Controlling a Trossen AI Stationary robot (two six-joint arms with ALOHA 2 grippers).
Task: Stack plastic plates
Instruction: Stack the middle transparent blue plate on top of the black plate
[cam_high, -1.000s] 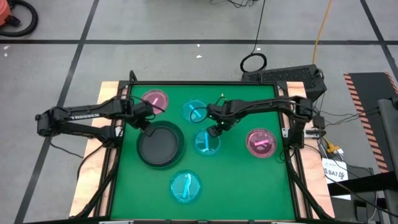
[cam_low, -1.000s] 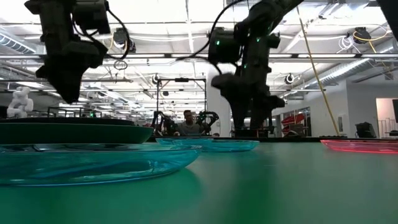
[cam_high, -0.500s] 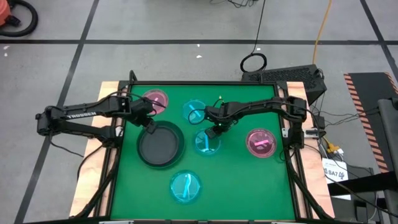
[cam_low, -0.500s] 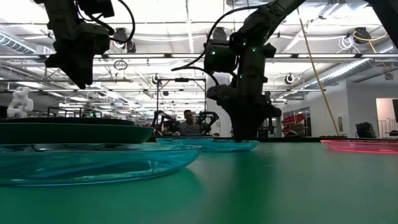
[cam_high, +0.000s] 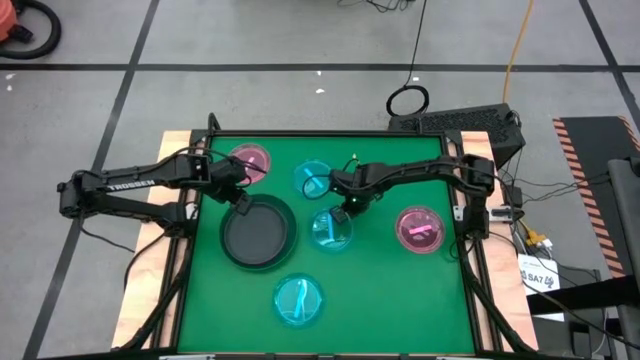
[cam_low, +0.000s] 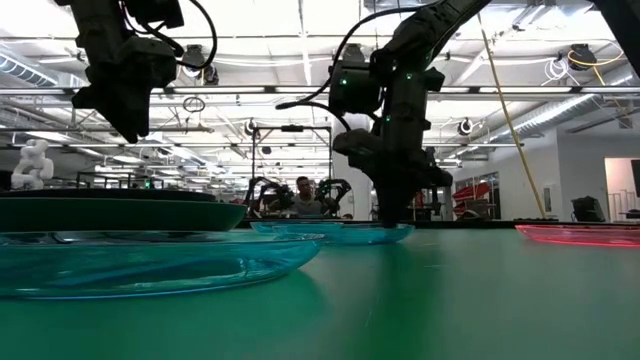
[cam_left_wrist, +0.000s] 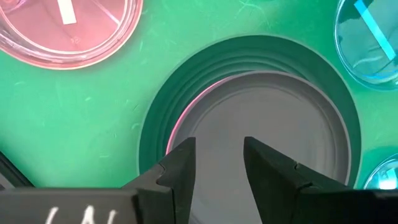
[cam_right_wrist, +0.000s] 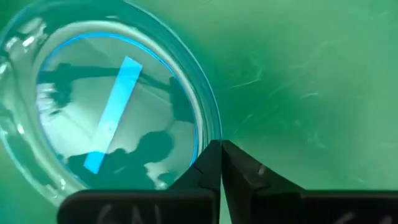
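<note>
On the green table (cam_high: 400, 290), going from the left of the high view, the left gripper (cam_high: 238, 193) hangs over the upper left rim of the dark grey plate stack (cam_high: 257, 234), which lies left of centre. In the left wrist view its fingers (cam_left_wrist: 177, 168) stand a narrow gap apart with nothing between them, above the grey plate (cam_left_wrist: 267, 137), where a thin pink edge shows just inside the rim. A small translucent pink plate (cam_high: 249, 160) lies at the upper left of the table, just above that gripper.

Near the bottom centre lies a translucent cyan plate (cam_high: 298, 300). Another cyan plate (cam_high: 314, 178) lies at upper centre, and a third cyan plate (cam_high: 333, 228) sits just below it, mid-table.

The right gripper (cam_high: 351, 207) is down at the upper right rim of this middle cyan plate. In the right wrist view its fingers (cam_right_wrist: 242, 171) are pinched together on the plate's rim (cam_right_wrist: 211, 134); the low view shows the gripper (cam_low: 392, 215) reaching down to the plate's edge on the table.

At the right of the table lies the second translucent pink plate (cam_high: 419, 230), well apart from both grippers.
</note>
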